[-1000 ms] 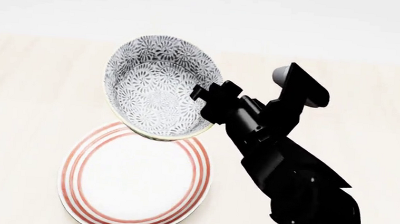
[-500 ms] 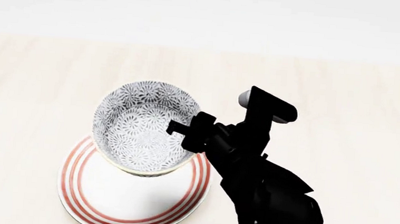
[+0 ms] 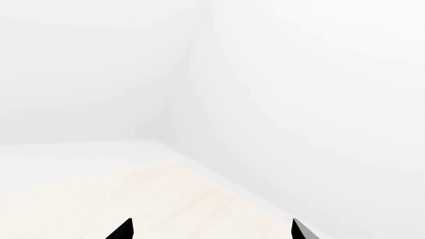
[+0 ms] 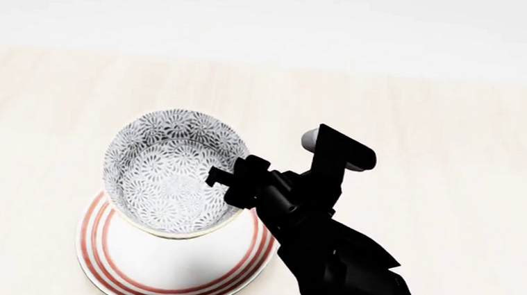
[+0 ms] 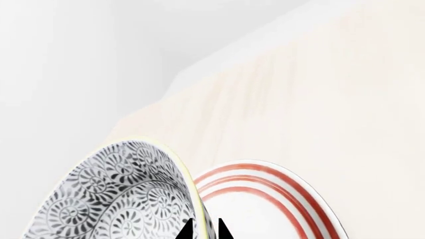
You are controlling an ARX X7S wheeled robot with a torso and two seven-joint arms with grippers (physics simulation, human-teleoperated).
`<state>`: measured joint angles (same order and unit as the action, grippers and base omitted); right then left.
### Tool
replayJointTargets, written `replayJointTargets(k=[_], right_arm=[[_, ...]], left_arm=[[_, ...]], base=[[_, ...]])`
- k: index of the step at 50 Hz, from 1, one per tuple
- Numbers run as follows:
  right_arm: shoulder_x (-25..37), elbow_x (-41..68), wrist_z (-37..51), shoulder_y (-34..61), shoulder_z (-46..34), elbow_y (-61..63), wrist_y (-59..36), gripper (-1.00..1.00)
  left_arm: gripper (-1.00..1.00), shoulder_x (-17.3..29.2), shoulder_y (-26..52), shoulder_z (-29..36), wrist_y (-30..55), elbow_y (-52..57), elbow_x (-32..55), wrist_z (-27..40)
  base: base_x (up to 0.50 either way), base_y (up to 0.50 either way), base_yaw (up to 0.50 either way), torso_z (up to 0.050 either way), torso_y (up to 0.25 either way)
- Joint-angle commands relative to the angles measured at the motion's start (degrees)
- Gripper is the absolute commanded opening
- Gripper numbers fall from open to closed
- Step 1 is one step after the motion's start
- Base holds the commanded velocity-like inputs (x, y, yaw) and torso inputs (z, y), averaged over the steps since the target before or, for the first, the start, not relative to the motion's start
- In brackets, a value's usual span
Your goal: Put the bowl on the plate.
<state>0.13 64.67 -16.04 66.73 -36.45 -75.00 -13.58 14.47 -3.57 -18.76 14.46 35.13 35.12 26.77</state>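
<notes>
Right gripper (image 4: 230, 180) — clamped on the rim of the bowl (image 4: 170, 172), tilted over the plate (image 4: 158, 265) below; left gripper (image 3: 211, 230) — fingertips spread, empty.

Bare table (image 4: 450, 133) all round, bowl (image 4: 170, 172) and right arm (image 4: 331, 243) covering the plate (image 4: 171, 266) from above

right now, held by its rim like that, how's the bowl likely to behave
The bowl looks rigid and glazed, so probably slippery and breakable. The right gripper pinches only one rim edge, so the bowl may pivot. It hangs tilted over the plate.
</notes>
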Motion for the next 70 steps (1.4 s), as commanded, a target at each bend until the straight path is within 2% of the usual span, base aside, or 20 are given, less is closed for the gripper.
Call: replayJointTargets(k=[1,7,21,34,35,43,44,46,49,54,57,61,70], right_arm=[[-0.1,5.2,-0.4,-0.8,-3.2,0.0,0.8,-1.0],[-0.1,10.7,0.6,-1.0,-9.3,0.0,1.5,-1.0],[-0.1,16.0,3.3,-1.3,-17.5,0.0,2.4,-1.0],[-0.1,9.7,4.6,-1.6,-10.2,0.0,3.3,-1.0],[-0.1,9.7,4.2,-1.5,-10.4,0.0,3.7,1.0],[-0.1,13.7,-1.5,-0.5,-11.8,0.0,15.6,1.0],[-0.1,14.0,-2.3,-0.5,-10.6,0.0,19.9,1.0],[0.1,12.2,-2.6,-0.2,-9.9,0.0,21.8,1.0],[1.4,14.0,-5.8,0.3,-5.6,0.0,22.2,1.0],[3.7,17.2,-7.2,0.2,0.4,0.2,28.8,1.0],[5.9,19.1,-5.6,-1.1,2.7,3.7,30.4,1.0],[11.4,19.5,1.0,-6.5,4.2,17.4,33.2,1.0],[21.2,20.3,10.7,-11.4,5.9,34.3,32.0,1.0]], left_arm=[[1.0,0.2,-1.0,-0.2,-0.3,1.1,0.7,0.1],[1.0,0.4,-1.5,-0.4,-0.4,1.7,1.2,0.2],[1.0,0.6,-2.1,-0.7,-0.7,2.4,1.9,0.5],[1.0,0.8,-2.3,-0.6,-1.0,2.7,2.3,0.6],[1.0,0.9,-2.3,-0.5,-1.0,2.7,2.3,0.6],[1.0,1.0,-2.3,-0.3,-1.1,2.7,2.4,0.7],[1.0,1.0,-2.2,-0.1,-1.1,2.7,2.2,0.7],[1.0,1.0,-2.2,0.0,-1.1,2.7,2.2,0.8],[1.0,1.1,-2.2,0.1,-1.2,2.8,2.1,0.8],[1.0,1.1,-2.0,0.8,-1.3,2.8,1.6,0.9],[1.0,1.2,-1.9,0.9,-1.3,2.7,1.5,0.9],[1.0,1.3,-1.5,1.2,-1.3,2.5,1.4,0.9],[1.0,1.6,-1.1,1.8,-1.3,2.3,1.1,1.0]], base=[[0.0,0.0,0.0,0.0,0.0],[0.0,0.0,0.0,0.0,0.0],[0.0,0.0,0.0,0.0,0.001],[0.0,0.0,0.0,0.0,0.0],[0.0,0.0,0.0,0.0,0.0],[0.0,0.0,0.0,0.0,0.0],[0.0,0.0,0.0,0.0,0.0],[0.0,0.0,0.0,0.0,0.0],[0.0,0.0,0.0,0.0,0.0],[0.0,0.0,0.0,0.0,0.0],[0.0,0.0,0.0,0.0,0.0],[0.0,0.0,0.0,0.0,0.0],[0.0,0.0,0.0,0.0,0.0]])
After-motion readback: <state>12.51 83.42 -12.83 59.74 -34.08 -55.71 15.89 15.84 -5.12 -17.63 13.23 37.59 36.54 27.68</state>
